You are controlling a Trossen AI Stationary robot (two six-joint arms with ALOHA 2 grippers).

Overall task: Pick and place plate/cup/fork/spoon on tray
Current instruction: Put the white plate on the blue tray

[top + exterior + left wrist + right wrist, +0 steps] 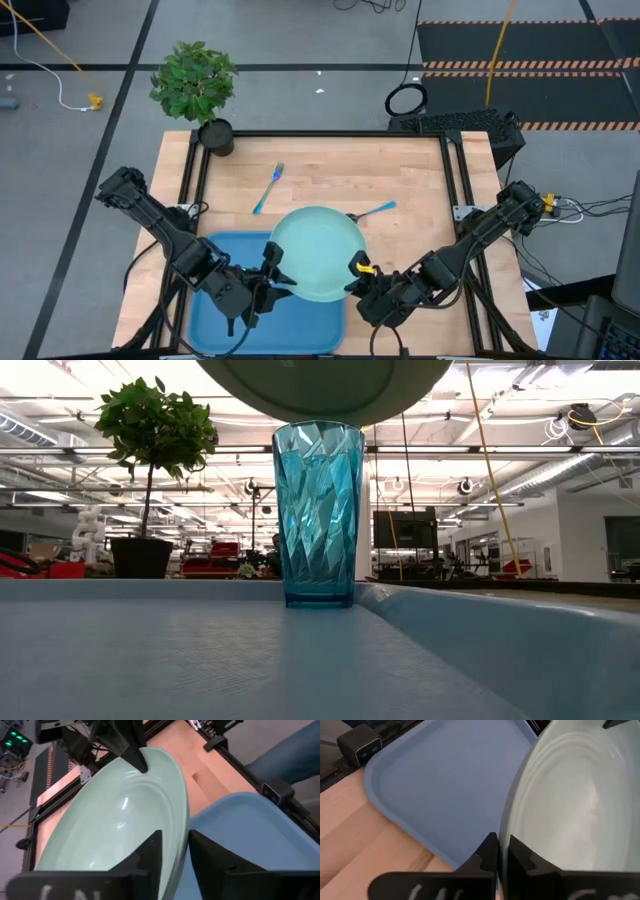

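The pale mint-green plate (pixel 318 252) is held in the air between both grippers, over the far right part of the blue tray (pixel 220 310). Its underside (pixel 325 390) shows above the teal cup (pixel 318 510), which stands upright on the tray near the far right corner and is hidden under the plate in the high view. My left gripper (pixel 281 277) is closing on the plate's left rim and my right gripper (pixel 357 277) is shut on its right rim. The fork (pixel 268 188) and the spoon (pixel 375 211) lie flat on the wooden table beyond the plate. My left gripper has the plate's rim (pixel 179 851) between its two fingers, one on the upper face and one underneath. It slants down from the table's left side. The plate is lifted clear of tray and table. My right gripper pinches the opposite rim (pixel 504 845) between its two fingers, one above and one below. It slants down from the table's right side. Its finger also shows on the far rim in the left wrist view (pixel 132 755). The plate hangs clear, face up.
A potted plant (pixel 205 95) in a dark pot stands at the table's far left corner. The black table frame (pixel 455 180) runs along the edges. Bare wood (pixel 410 170) lies at the table's far right.
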